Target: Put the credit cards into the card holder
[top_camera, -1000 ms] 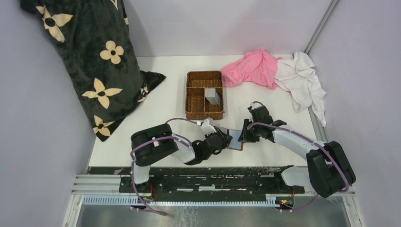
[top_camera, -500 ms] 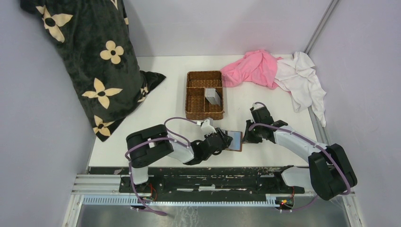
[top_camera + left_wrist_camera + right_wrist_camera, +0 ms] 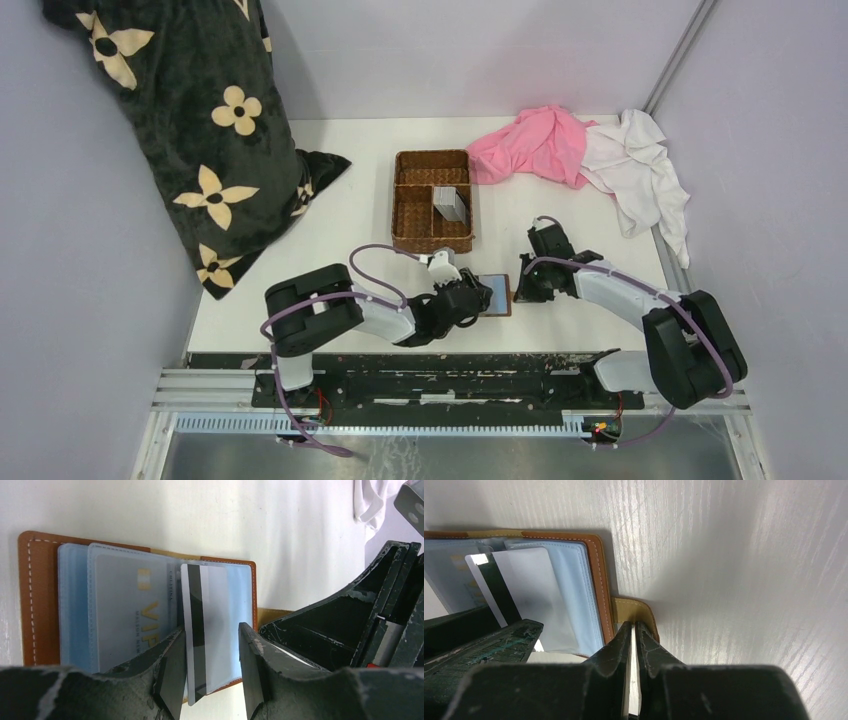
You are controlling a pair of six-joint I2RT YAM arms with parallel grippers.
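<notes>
Currently the step in hand looks like seating one card; left claw is spread, the striped card lying lengthwise between its fingers and apparently not pinched, so I judge it a release; that card lies on the open card holder, straight ahead of the claw, far end over a clear sleeve, near end poking out past the holder's near edge toward the claw; cannot tell how deep it sits in the sleeve; a VIP card is already sleeved just left of the fingers; right claw is pressed almost together, tips on the snap tab directly ahead of it, cannot tell if the tab is nipped or only pinned down; next move probably calls for nudging the striped card's near end away from the left claw until flush, holder held steady by the tab; more grey cards wait in the basket beyond both claws.
</notes>
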